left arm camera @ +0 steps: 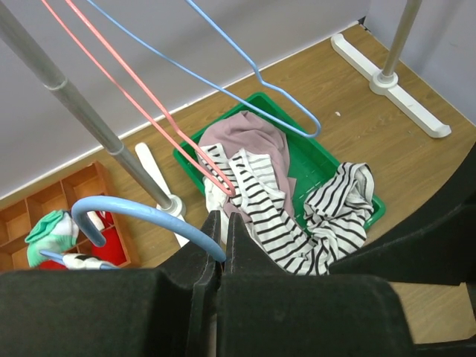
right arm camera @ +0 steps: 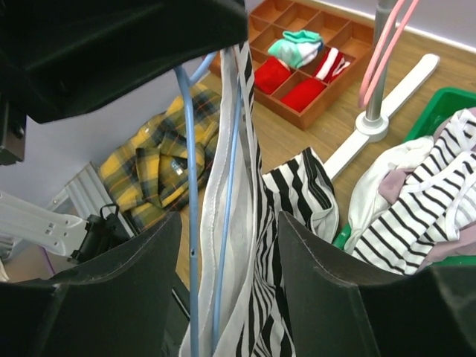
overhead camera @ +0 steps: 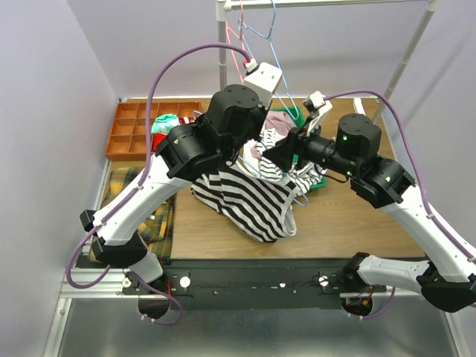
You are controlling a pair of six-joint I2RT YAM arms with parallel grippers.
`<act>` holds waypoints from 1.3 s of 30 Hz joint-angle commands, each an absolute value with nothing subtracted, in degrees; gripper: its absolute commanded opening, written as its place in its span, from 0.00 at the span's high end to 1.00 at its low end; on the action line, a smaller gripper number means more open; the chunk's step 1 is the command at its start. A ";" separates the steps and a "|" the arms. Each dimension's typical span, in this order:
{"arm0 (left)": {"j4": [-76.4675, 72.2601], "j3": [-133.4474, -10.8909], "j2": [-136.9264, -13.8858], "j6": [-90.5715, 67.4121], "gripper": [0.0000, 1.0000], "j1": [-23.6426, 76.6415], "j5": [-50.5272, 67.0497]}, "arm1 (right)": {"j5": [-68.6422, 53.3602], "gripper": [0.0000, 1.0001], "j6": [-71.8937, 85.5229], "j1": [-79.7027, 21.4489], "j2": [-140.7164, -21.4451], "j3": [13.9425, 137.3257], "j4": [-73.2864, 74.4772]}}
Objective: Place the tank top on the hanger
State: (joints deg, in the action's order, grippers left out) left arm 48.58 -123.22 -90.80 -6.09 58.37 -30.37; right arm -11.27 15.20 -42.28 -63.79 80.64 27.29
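left claw point(left arm camera: 222, 245) pinching hanger point(left arm camera: 141, 212), green tray point(left arm camera: 327, 160) behind, red hangers point(left arm camera: 137, 97) crossing

Bright, even, diffuse light with faint shadows; at six o'clock the left gripper's two fingers show as dark, detail-less masses.

— What sits far left?
— An orange organizer point(overhead camera: 130, 130) with red and teal cloths. A plaid shirt point(overhead camera: 123, 186) lies nearer, just beside the table's point(overhead camera: 349, 223) left edge.
— And farther right?
— A green bin point(left arm camera: 316, 160) holding a pink garment point(left arm camera: 249, 137) and a striped cloth point(left arm camera: 260, 201). Red hangers point(left arm camera: 212, 169) hang from the rack point(left arm camera: 89, 111).
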 commanded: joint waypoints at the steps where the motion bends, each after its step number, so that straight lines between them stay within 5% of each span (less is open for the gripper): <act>1: 48.43 -125.95 -91.76 -6.77 1.00 57.92 -30.15 | -8.97 0.41 15.56 -44.21 -63.99 80.78 29.88; 16: 46.23 -123.40 -92.11 -7.47 1.00 56.69 -29.01 | -2.72 0.63 15.29 -47.81 -63.98 77.34 29.18; 21: 44.92 -122.52 -92.29 -8.00 1.00 56.51 -28.83 | -1.50 0.93 15.64 -47.99 -64.51 76.55 29.53; 25: 43.77 -121.82 -92.20 -8.26 0.98 56.51 -28.39 | -0.26 0.99 16.17 -47.99 -63.11 75.76 29.35; 28: 43.07 -120.85 -91.50 -8.26 0.75 56.51 -28.13 | 1.13 0.99 16.44 -47.99 -61.79 74.62 29.00; 32: 41.93 -118.49 -89.83 -7.82 0.26 56.43 -29.17 | 1.67 0.99 16.96 -47.99 -59.51 72.51 28.74; 39: 39.11 -112.42 -83.60 -7.65 0.01 56.16 -29.70 | 2.81 0.99 19.15 -47.99 -55.29 68.91 30.41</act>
